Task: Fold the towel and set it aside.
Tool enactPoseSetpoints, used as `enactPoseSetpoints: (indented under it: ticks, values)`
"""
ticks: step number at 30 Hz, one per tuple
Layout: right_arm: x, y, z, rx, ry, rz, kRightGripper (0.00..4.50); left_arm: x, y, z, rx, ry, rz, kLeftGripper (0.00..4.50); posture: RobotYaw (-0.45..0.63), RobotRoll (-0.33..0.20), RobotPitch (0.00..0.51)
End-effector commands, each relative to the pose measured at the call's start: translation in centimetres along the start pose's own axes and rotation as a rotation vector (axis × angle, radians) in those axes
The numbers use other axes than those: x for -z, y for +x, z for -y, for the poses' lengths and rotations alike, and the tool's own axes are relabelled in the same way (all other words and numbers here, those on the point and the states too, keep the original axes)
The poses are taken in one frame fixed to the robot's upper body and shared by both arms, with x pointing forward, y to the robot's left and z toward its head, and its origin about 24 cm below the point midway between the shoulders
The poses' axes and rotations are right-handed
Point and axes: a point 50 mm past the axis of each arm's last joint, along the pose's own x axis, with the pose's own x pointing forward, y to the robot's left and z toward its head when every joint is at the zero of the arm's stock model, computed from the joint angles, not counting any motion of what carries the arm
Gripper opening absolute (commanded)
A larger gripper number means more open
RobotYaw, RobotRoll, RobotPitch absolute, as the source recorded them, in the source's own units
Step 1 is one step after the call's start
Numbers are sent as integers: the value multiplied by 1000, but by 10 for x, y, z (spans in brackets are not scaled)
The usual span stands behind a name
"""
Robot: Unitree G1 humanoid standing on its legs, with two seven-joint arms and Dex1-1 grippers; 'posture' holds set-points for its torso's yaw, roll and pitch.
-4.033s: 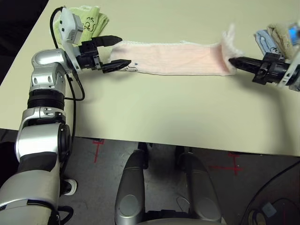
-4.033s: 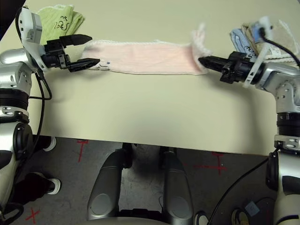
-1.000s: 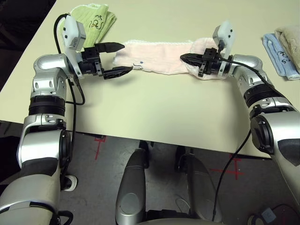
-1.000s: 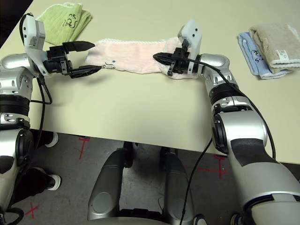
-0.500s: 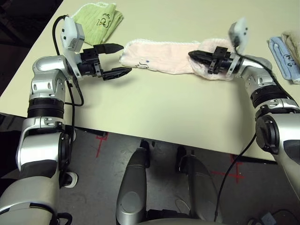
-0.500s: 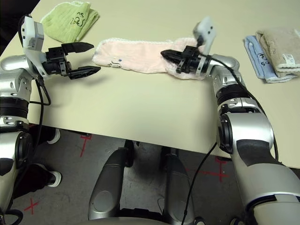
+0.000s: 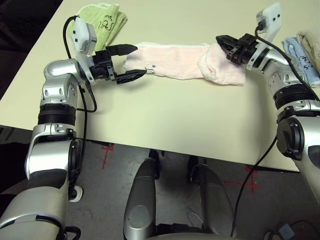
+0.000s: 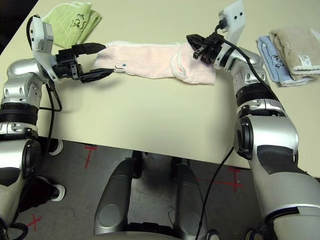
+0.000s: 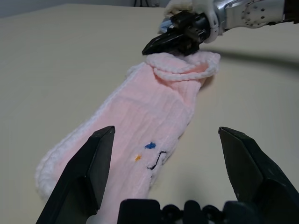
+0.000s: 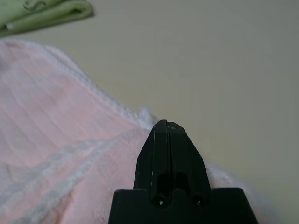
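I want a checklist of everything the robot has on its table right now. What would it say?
Surface: pale beige table, bare in front of the towel.
Job's things: pale pink fluffy towel with white trim lies in a long strip, its right end folded back over itself; small dark mark near its left end.
Clutter: light green folded towel at the far left; blue and beige folded cloths at the far right.
Grippers: left gripper open, at the towel's left end, holding nothing; right gripper shut, empty, above the folded end.
Cables: black cable along the left arm; another along the right arm.
Surroundings: grey floor with red cross marks.
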Motion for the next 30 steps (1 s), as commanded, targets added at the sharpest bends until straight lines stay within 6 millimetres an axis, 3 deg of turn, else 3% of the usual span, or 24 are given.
enactPoseSetpoints:
  ticks: [1, 7, 11, 15, 19, 22, 25, 30]
  values:
    - [26, -2, -4, 12, 9, -141, 25, 1, 3, 3, 71, -7, 6, 4500, 150, 0, 412]
    - [33, -1, -7, 5, 2, -181, 25, 3, 2, 3, 106, -2, -22, 4500, 138, 0, 410]
    - [8, -5, 2, -1, 55, 1, 25, 4, 3, 2, 101, -1, -23, 4500, 140, 0, 403]
    - [-23, -28, 20, -30, 110, 242, 25, 2, 2, 1, 84, -1, -7, 4500, 139, 0, 399]
    - [-27, -59, 39, -11, 154, 277, 25, 3, 1, 2, 83, -2, -3, 4500, 135, 0, 395]
    - [-19, -81, 47, -29, 278, 200, 25, 4, 1, 4, 85, -5, 3, 4500, 105, 0, 380]
    - [-7, -102, 46, -53, 466, 75, 712, 5, 4, 5, 88, -9, 12, 4500, 93, 0, 375]
    - [-1, -124, 40, -37, 504, -13, 2524, 5, 8, 5, 98, -8, 20, 4500, 84, 0, 369]
